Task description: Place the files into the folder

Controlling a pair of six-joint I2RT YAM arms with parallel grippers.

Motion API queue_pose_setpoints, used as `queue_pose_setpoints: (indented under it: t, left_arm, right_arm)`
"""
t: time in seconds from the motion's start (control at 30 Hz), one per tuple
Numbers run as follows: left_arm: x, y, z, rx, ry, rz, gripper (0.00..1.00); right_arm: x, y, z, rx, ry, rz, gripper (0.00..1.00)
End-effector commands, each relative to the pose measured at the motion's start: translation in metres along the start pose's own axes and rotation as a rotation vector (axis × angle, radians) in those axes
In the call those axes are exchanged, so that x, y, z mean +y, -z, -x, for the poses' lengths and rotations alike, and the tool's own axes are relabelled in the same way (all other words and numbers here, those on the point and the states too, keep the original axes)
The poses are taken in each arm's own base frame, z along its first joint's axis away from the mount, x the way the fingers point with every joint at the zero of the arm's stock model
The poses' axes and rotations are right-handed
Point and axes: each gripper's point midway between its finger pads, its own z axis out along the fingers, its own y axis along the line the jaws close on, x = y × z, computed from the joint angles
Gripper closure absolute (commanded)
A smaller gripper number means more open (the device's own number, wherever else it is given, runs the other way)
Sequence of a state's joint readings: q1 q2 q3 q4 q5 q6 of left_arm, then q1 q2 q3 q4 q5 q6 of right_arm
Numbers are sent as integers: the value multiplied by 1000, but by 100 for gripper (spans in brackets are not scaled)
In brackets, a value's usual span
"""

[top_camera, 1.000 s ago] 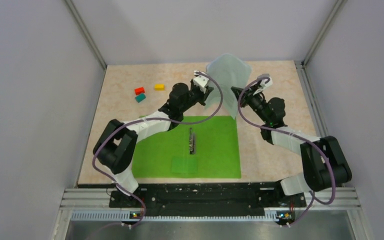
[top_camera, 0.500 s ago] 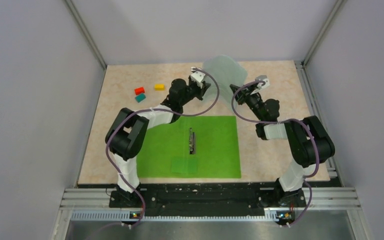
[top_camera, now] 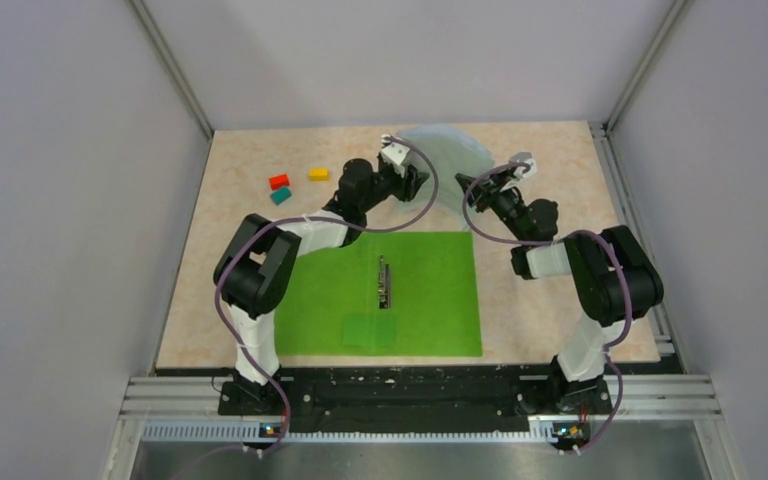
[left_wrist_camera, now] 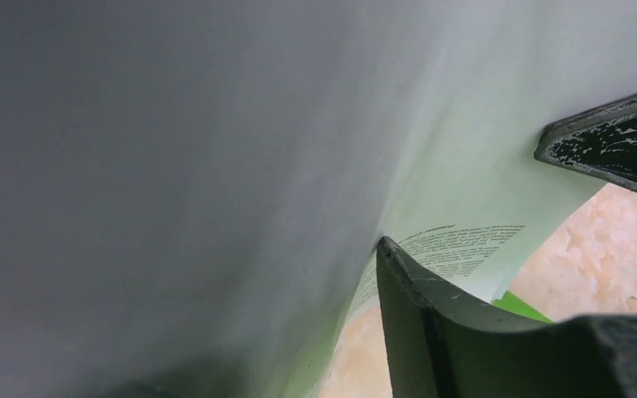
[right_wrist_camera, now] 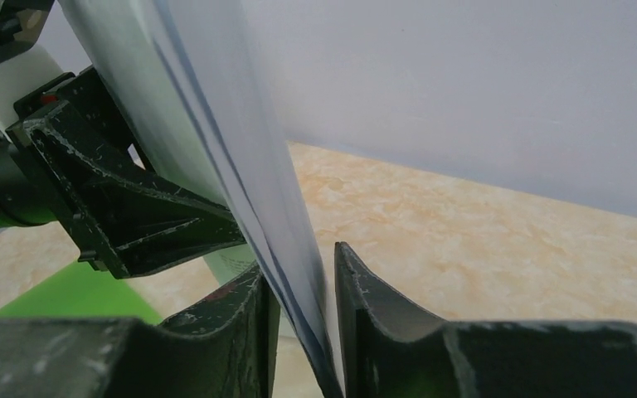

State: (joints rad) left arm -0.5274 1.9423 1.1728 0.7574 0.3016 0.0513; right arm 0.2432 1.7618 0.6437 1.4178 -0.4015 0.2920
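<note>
**Item: the files** (top_camera: pixel 448 158). White printed sheets held off the bench (top_camera: pixel 240 160) in a curved, roughly upright sheaf over its far middle. They hang between the two end effectors. Blocks of small text show on one sheet in the left wrist view.

**Item: the folder** (top_camera: pixel 430 300). Bright green, lying open and flat on the bench nearer the arm bases. Its long side runs left to right. The metal clip (top_camera: pixel 385 283) on the spine runs near to far across its middle.

**Right end effector** (right_wrist_camera: pixel 299 259). On the right edge of the sheaf, with both fingers slightly apart and the sheets loose between them.

**Left end effector** (left_wrist_camera: pixel 459 195). On the left edge of the sheaf. The fingers stand visibly apart with paper lying across the gap. I cannot tell whether they bear on the sheets or only flank them.

**Governing relation.** The folder lies below the files and toward the bases. The sheaf hangs just beyond the folder's far edge, over the half to the right of the clip. The two end effectors stand about equally far from that half, so I judge neither arm much nearer.

**Judgement.**
- The coming move would draw the sheets back toward the bases and lower them.
- It would also tip them from upright to flat, so they settle on the open leaf beside the clip.
- Neither arm holds a grip that can be confirmed.
</note>
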Motion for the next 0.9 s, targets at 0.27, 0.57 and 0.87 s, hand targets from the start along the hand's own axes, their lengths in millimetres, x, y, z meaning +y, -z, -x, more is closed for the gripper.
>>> queue_pose_setpoints:
  t: [0.27,0.57,0.87]
  left_arm:
    - [11,-1,38,-108,127,-137,28]
    - [-7,-4,35,-98,196,-239,28]
    - [-6,-6,37,-110,221,-239,30]
  right_arm:
    - [-4,-25,25,-51,-11,118,58]
    - [-6,-19,11,-26,-65,143,54]
    - [-3,-16,11,-9,-85,171,62]
